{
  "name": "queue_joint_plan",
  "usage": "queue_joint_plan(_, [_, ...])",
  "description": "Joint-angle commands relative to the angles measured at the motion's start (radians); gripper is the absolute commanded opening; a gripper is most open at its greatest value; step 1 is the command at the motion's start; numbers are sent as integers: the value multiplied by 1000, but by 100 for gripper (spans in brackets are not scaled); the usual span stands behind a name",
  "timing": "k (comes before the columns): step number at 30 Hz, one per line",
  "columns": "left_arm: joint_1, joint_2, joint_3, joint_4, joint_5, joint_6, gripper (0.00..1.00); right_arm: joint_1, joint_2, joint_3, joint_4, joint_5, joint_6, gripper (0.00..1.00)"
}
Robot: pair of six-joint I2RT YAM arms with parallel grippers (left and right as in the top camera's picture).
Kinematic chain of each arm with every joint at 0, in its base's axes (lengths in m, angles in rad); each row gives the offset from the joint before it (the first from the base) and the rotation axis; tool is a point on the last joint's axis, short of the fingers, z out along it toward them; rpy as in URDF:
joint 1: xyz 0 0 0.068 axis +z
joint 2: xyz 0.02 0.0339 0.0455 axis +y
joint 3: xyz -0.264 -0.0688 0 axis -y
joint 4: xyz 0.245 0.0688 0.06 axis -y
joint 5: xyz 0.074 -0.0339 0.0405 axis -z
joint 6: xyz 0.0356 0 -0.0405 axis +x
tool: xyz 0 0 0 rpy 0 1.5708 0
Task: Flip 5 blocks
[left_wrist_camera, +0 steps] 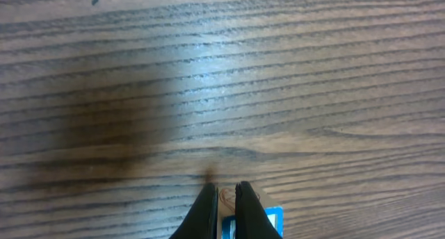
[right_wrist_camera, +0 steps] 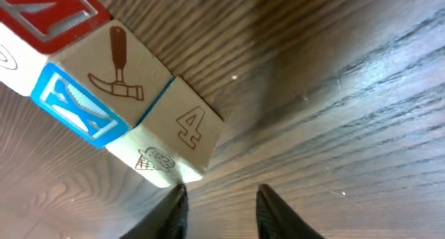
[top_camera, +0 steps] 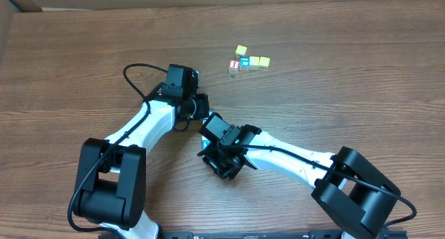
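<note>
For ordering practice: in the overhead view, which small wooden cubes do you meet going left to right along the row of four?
Red-and-white wooden cube → blue-topped wooden cube → yellow-topped wooden cube → another yellow-topped wooden cube

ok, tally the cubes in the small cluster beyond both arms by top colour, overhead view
yellow-topped cubes: 3
red-topped cube: 1
blue-topped cube: 1
Total: 5
</note>
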Motion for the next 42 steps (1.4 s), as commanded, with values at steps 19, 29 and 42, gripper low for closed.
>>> queue_joint_plan(19, [-17,30,30,-74,-52,2,4,-8,3,20,-35,7,4,4])
queue_joint_plan(29, [-17,30,43,-51,-74,1,17,-8,3,20,-39,7,4,4])
queue_joint_plan(42, [-17,30,61,-40,-100,1,34,-8,3,20,-55,14,4,26])
